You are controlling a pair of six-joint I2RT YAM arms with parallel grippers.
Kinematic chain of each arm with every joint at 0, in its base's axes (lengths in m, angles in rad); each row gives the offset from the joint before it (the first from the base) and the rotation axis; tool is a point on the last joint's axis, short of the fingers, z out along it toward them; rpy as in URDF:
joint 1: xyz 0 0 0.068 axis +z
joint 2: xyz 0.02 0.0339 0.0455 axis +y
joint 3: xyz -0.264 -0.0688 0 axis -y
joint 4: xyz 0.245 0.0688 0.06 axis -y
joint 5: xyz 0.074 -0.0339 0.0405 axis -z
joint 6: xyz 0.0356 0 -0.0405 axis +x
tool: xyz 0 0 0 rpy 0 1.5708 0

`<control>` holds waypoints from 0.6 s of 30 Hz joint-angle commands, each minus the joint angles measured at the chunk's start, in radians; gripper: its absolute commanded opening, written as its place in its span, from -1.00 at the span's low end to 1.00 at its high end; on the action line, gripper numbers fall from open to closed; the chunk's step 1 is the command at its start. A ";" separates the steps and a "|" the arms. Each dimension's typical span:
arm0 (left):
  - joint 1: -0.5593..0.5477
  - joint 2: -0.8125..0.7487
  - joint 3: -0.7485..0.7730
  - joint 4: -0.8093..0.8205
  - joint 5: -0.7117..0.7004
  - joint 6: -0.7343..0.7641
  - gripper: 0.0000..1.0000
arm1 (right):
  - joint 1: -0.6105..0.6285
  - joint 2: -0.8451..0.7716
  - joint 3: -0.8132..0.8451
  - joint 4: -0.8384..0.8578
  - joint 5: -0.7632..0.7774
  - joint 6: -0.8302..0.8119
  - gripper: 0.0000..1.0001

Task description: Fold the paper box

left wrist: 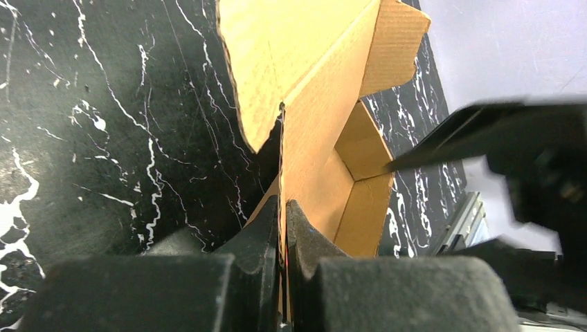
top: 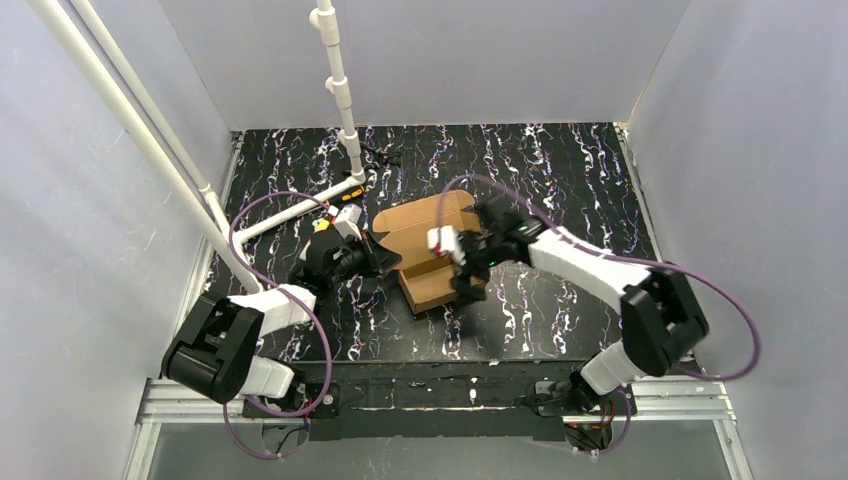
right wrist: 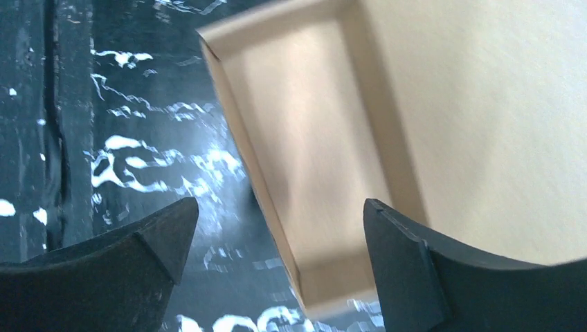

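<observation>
The paper box point(top: 425, 245) is plain brown cardboard, partly folded, lying mid-table with its lid flap open toward the back. My left gripper point(top: 385, 262) is shut on the left edge of the box's raised lid; in the left wrist view its fingertips point(left wrist: 283, 211) pinch the upright cardboard lid point(left wrist: 311, 131). My right gripper point(top: 468, 290) is open above the box's near right corner; in the right wrist view its fingers point(right wrist: 398, 235) straddle the box's raised side wall point(right wrist: 304, 173), not touching it.
A small black-and-orange marker point(top: 345, 196) lies behind the left arm near a white pipe frame point(top: 345, 110). Grey walls enclose the black marbled table point(top: 560, 170). A metal rail point(top: 440, 395) runs along the near edge.
</observation>
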 commanded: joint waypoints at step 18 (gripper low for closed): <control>-0.046 -0.028 0.029 -0.032 -0.102 0.158 -1.00 | -0.369 -0.017 -0.198 0.442 0.096 0.686 0.15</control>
